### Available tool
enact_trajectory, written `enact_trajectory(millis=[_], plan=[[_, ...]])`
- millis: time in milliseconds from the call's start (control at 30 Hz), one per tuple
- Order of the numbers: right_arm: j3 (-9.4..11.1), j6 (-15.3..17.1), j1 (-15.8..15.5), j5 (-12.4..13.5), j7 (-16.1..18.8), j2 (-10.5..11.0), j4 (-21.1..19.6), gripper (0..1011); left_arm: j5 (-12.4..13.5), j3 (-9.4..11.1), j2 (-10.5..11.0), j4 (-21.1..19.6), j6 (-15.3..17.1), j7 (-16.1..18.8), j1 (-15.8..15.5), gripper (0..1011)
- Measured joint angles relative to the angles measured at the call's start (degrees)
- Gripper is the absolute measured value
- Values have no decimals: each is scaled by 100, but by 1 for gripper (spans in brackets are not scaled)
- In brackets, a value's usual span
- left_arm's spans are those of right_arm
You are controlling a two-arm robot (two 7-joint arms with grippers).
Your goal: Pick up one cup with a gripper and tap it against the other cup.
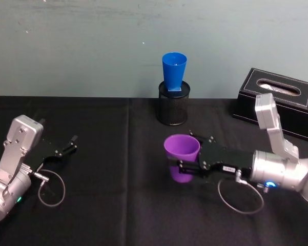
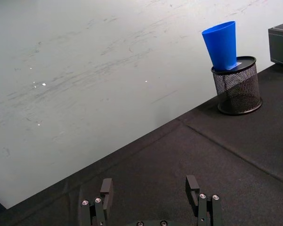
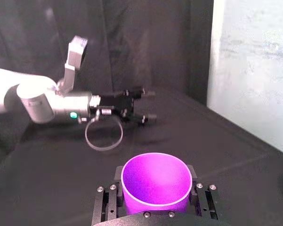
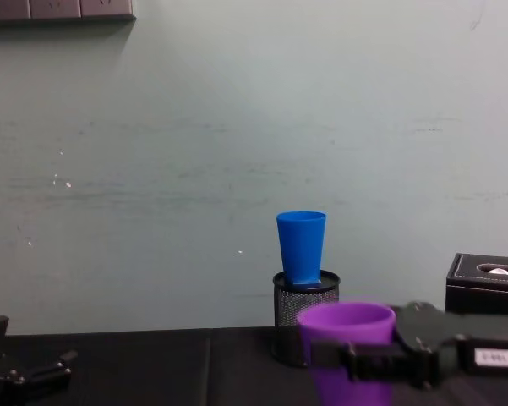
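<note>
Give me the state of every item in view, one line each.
purple cup: upright, rim up, clamped at its sides.
blue cup: upright, standing on the mesh holder.
mesh holder: upright on the table, blue cup on top.
right end effector: shut on the purple cup.
left end effector: open, empty, low at the left.

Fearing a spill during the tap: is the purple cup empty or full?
Empty. The right wrist view looks into the purple cup, upright in the right gripper: its inside is bare. Left gripper idles aside.
</note>
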Motion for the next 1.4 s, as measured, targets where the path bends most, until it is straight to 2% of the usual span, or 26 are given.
enact_trajectory(millis=[133, 300, 733, 967, 1400], plan=[[-4, -165, -127, -112, -39, 83, 21, 754, 0, 0, 0, 0, 0, 0, 0, 1011], [9, -416, -214, -228, -48, 72, 147, 754, 0, 0, 0, 0, 0, 0, 0, 1011], [122, -1062, -276, -436, 73, -200, 830, 754, 0, 0, 0, 0, 0, 0, 0, 1011], [176, -1163, -266, -496, 142, -330, 1079, 754, 0, 0, 0, 0, 0, 0, 0, 1011], [241, -1140, -279, -577, 175, -393, 1143, 754, 0, 0, 0, 0, 0, 0, 0, 1011]])
